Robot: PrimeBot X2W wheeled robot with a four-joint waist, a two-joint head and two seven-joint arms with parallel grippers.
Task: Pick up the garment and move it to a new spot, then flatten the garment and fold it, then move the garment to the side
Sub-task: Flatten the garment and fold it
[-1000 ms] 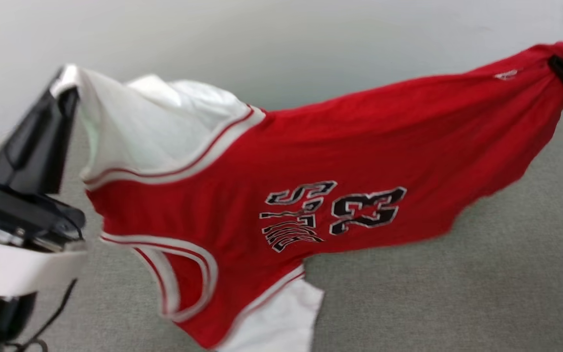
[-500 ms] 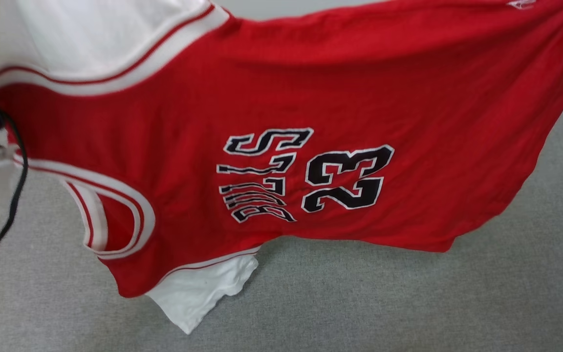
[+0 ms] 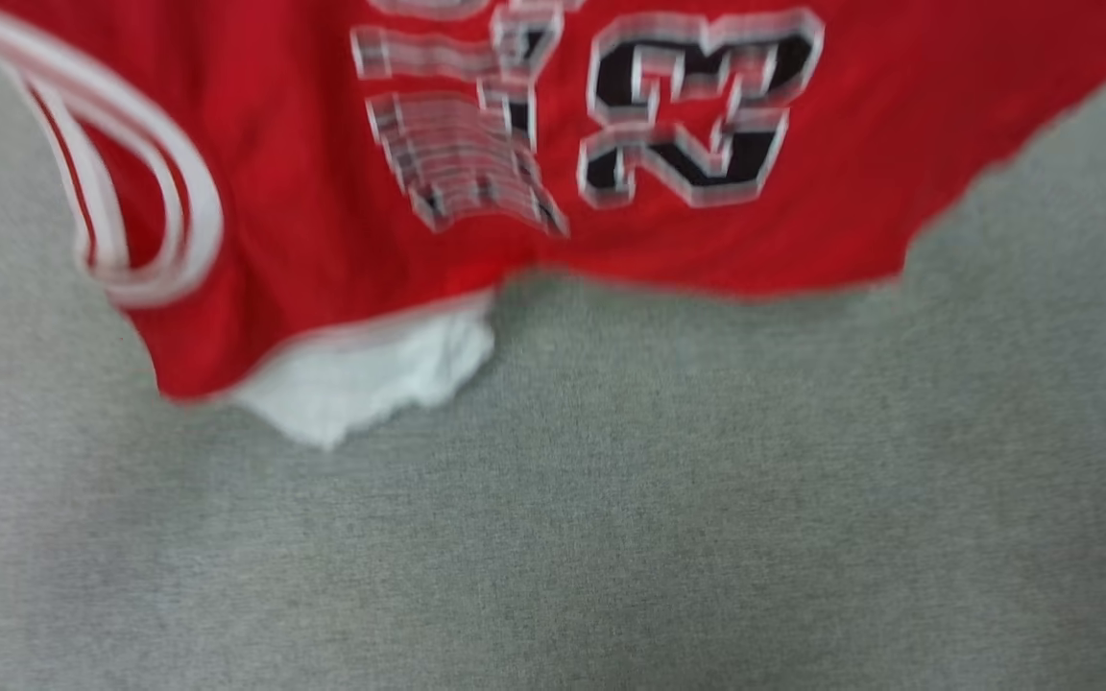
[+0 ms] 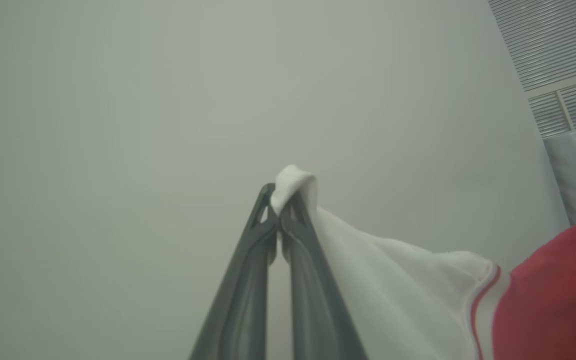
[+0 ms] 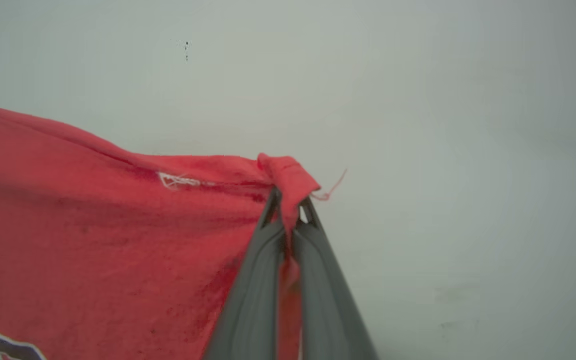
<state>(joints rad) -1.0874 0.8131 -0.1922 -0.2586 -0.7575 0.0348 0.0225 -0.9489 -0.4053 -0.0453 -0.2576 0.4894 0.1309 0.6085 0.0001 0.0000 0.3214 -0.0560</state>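
Since the earlier frame the head camera has tipped down, so the garment [image 3: 303, 192] now sits at the top of that view, hanging stretched above the grey surface [image 3: 611, 528]. Left gripper [image 4: 280, 200] is clamped on a white sleeve corner. Right gripper [image 5: 290, 202] pinches a red corner. Through the blur, the lower edge appears clear of the surface, which offers broad room for laying flat.

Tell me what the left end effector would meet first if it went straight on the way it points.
Past the white sleeve fold of the red jersey T-shirt pinched at its tips, the left end effector faces a plain pale wall; that likely comes first, though how far is unclear.
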